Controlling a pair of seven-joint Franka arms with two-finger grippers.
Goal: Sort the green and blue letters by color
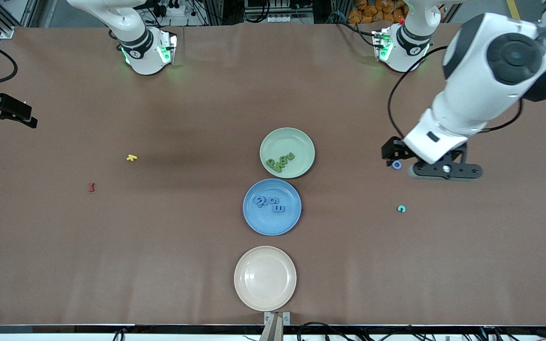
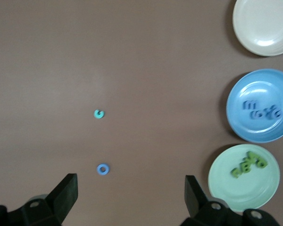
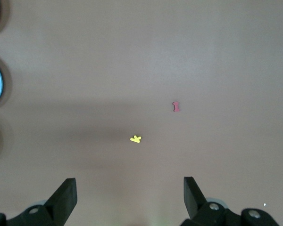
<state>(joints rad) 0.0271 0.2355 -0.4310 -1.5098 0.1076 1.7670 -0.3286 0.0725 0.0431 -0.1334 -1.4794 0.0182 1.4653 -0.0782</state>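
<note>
The left tool (image 1: pixel 398 160) hangs with fingers spread wide over the loose blue ring letter (image 1: pixel 396 165) near the left arm's table edge, high above it and moving fast. Other blue letters (image 1: pixel 269 203) fill the blue plate (image 1: pixel 254 225); green letters (image 1: pixel 280 162) fill the green plate (image 1: pixel 273 137). The right tool (image 3: pixel 129 197), spread too, waits at its table edge.

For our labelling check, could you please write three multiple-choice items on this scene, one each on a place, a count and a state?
1. Where is the blue ring letter?
A. on the table, toward the left arm's end
B. in the blue plate
C. in the cream plate

2. How many letters lie in the blue plate?
A. one
B. three
C. five

3. How is the left gripper?
A. shut on a letter
B. open and empty
C. out of view

Answers: 1 A, it lies on bare table under the left arm. 2 B, three dark blue letters show there. 3 B, its fingers stand wide apart with nothing between.
</note>
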